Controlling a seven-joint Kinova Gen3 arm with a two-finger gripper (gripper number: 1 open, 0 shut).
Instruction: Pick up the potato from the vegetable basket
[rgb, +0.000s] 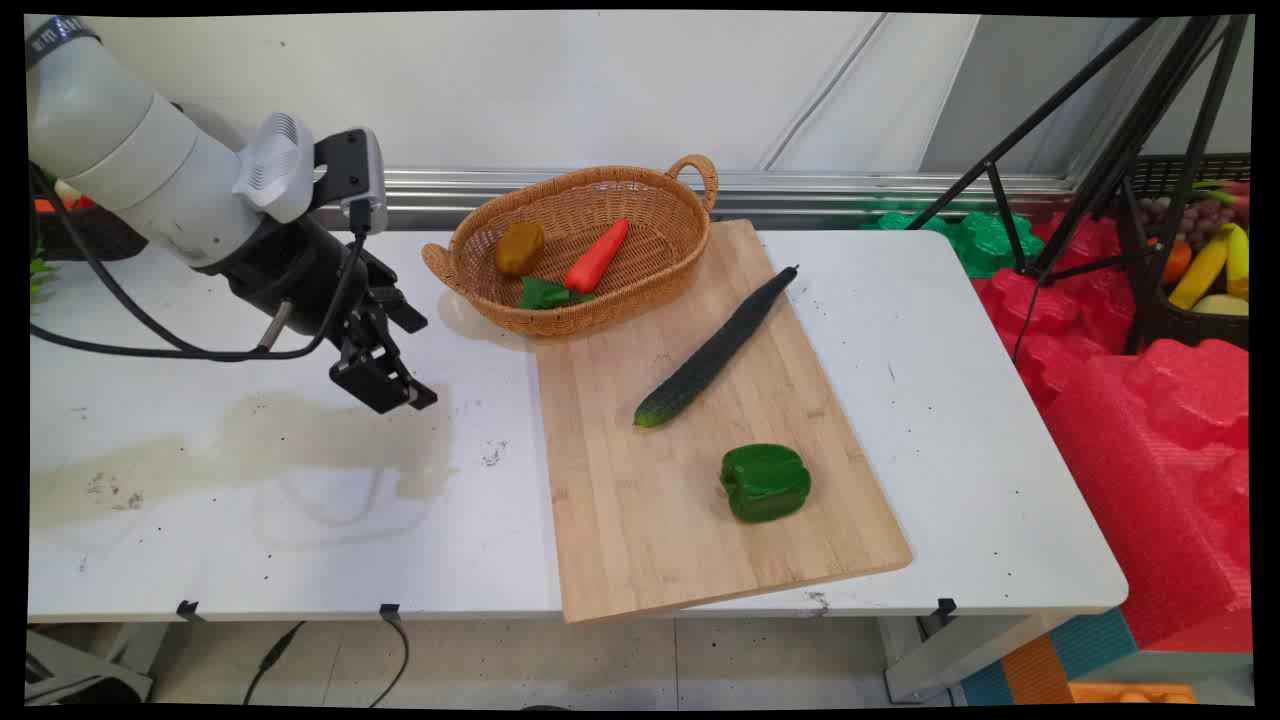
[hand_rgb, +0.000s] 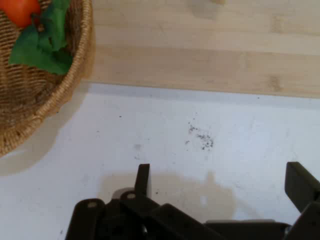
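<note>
While nothing is held, the gripper (rgb: 400, 392) is kept spread apart above bare table (rgb: 300, 560), beside the cutting board (rgb: 650, 540) and basket (rgb: 690, 240).

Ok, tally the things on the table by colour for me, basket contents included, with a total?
Green: 2, the cucumber and the bell pepper, both on the cutting board.
Orange-red: 1, the carrot in the basket.
Brown: 1, the potato in the basket.
Total: 4.
</note>
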